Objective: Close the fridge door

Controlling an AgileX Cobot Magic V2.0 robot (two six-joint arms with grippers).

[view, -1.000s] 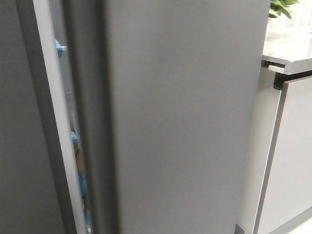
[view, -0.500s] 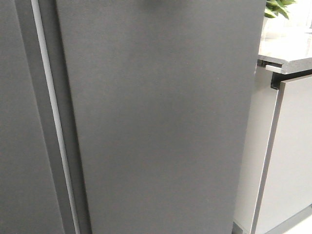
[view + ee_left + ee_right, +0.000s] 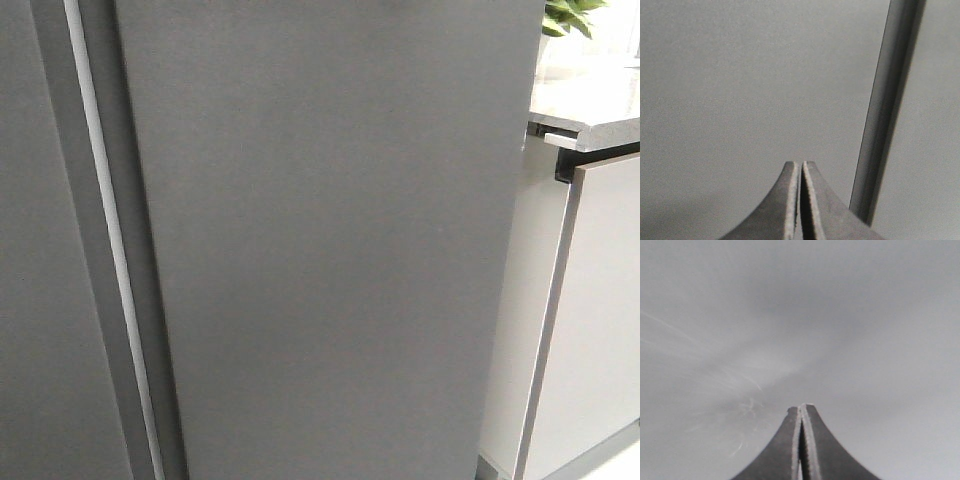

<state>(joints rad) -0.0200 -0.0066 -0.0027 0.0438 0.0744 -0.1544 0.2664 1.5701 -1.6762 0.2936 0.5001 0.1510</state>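
The door [image 3: 330,240] filled most of the front view, a tall dark-grey matte panel standing flush beside the other panel [image 3: 40,260], only a thin pale seam [image 3: 110,250] between them; it looked fully shut, no white lining or bins showing; to its right stood a pale cabinet [image 3: 600,320] under a countertop [image 3: 590,110]. The left gripper [image 3: 801,165] was clenched empty, its tips pointed at grey panel near the seam; the right gripper [image 3: 801,407] was likewise clenched on nothing, facing a scuffed grey surface. By my judgement the door is heavy, stiff and slick, handle-less; best pushed flat near the free edge beside the seam, not gripped.
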